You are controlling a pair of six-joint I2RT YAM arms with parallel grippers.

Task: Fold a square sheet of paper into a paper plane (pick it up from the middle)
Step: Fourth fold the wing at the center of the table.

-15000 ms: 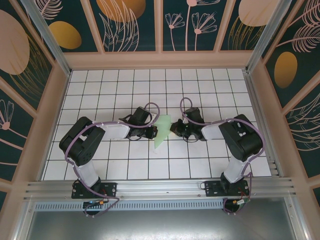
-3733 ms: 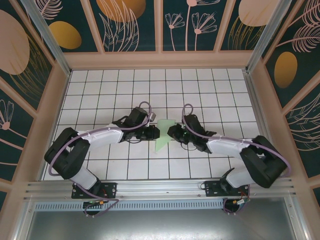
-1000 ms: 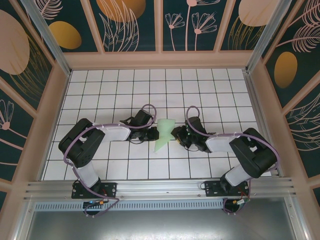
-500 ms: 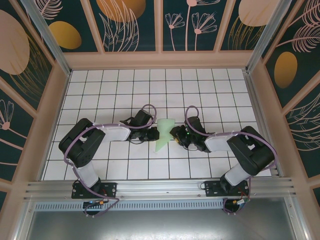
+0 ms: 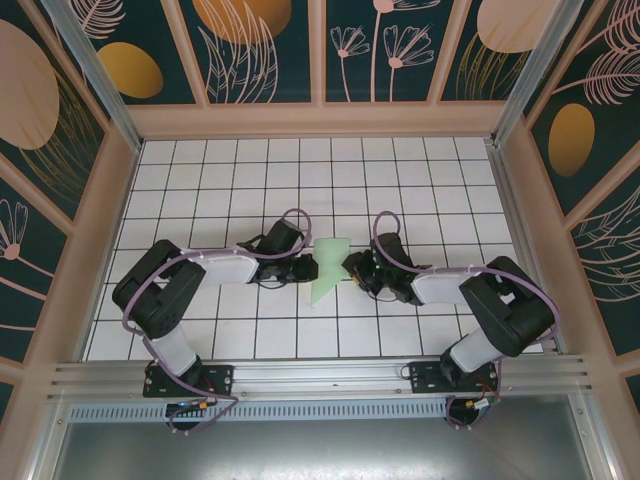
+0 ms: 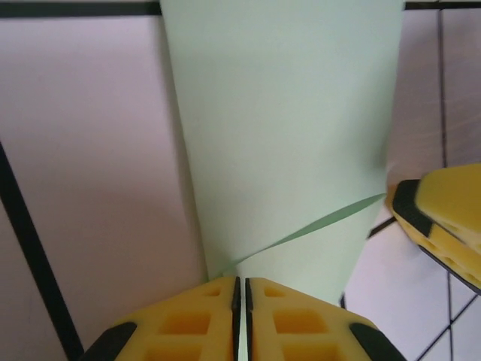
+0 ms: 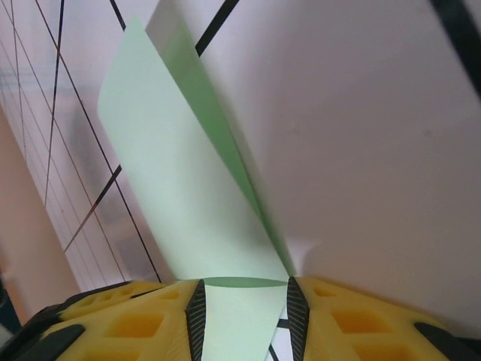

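The paper plane point(image 5: 327, 268) sits between left claw point(image 6: 240, 284), slightly open over it, and right claw point(image 7: 244, 289), parted wider around its fold

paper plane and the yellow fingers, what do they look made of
paper plane: thin pale mint-green paper, matte; it curls and shows a fold edge. fingers: likely moulded or printed yellow plastic, given the recessed pockets, with black, probably rubbery pads on the inner faces.

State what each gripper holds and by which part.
Left gripper holds nothing; its slightly parted fingers are just over the paper plane. Right gripper has a flap between parted jaws; a firm hold cannot be told.
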